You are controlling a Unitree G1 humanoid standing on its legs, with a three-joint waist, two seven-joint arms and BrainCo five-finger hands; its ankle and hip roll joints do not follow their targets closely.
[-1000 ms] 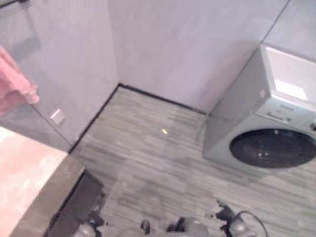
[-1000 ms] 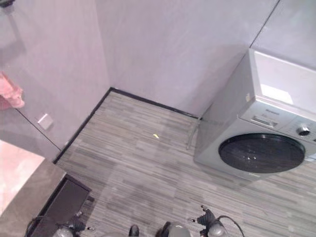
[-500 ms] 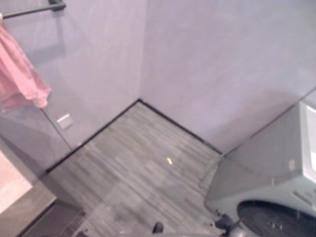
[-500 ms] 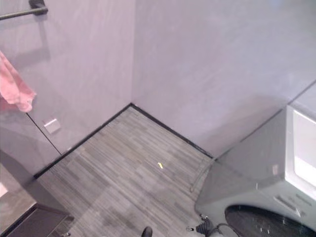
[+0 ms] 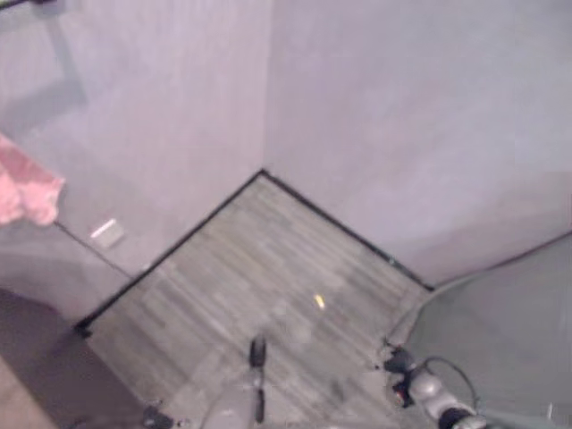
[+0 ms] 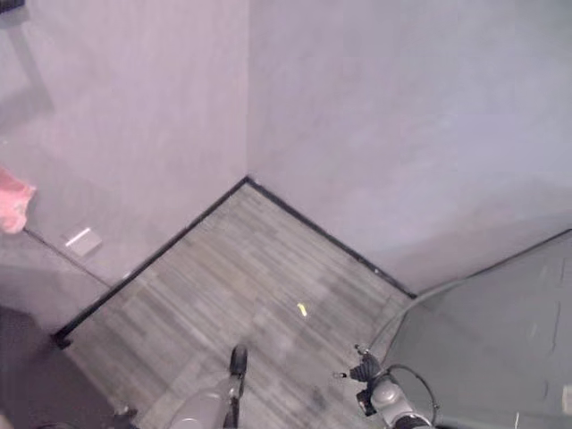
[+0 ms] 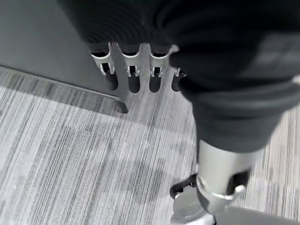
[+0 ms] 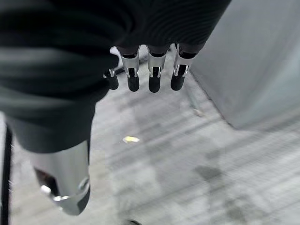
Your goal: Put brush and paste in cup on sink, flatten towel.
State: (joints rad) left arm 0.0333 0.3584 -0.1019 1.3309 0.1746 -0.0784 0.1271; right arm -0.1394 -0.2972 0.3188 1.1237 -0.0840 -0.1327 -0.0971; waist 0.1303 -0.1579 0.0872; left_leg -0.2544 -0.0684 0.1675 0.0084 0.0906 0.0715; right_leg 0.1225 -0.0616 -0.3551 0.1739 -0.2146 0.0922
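Observation:
A pink towel (image 5: pixel 27 192) hangs bunched against the grey wall at the far left, below a dark rail (image 6: pixel 11 5). In the left wrist view my left hand (image 7: pixel 131 65) hangs over the striped floor beside a dark cabinet front (image 7: pixel 42 42). Its fingers are straight, its thumb (image 7: pixel 215 183) stands apart, and it holds nothing. In the right wrist view my right hand (image 8: pixel 150 70) also hangs with straight fingers and is empty, with its thumb (image 8: pixel 65 183) apart. It is next to the grey side of a washing machine (image 8: pixel 253 61).
Two grey walls meet in a corner above grey striped flooring (image 5: pixel 268 259). The washing machine (image 6: pixel 492 349) fills the lower right. A dark cabinet (image 5: pixel 36 366) stands at the lower left. A small yellow scrap (image 5: pixel 318 301) lies on the floor, and a wall socket (image 5: pixel 107 232) sits low on the left wall.
The whole picture has shifted, so the camera has moved. The washing machine's round door and the pale countertop have slid out of view. The towel now sits at the left edge.

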